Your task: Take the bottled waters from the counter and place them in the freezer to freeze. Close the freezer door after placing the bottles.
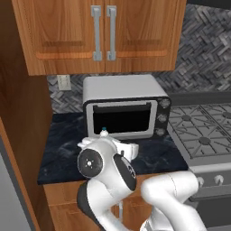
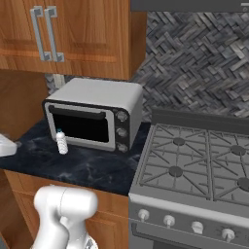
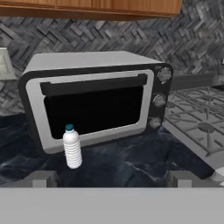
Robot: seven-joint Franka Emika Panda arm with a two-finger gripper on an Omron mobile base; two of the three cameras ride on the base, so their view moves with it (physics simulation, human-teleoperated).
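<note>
One bottled water (image 3: 72,151) upright on counter (image 3: 131,162), beyond open hand (image 3: 113,178), left.

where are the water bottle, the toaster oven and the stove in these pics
water bottle (image 3: 72,151): hand view, on its ribbed body, standing on the counter before the oven door.
toaster oven (image 2: 80,126): right base view, on its dark glass door.
stove (image 2: 176,171): right base view, on a front burner grate.

We see one bottle (image 3: 72,151) upright on the counter (image 3: 131,164), just in front of the toaster oven's glass door, toward its left end. It is clear, ribbed plastic with a light blue cap (image 2: 60,131). The counter is dark marbled stone.
</note>
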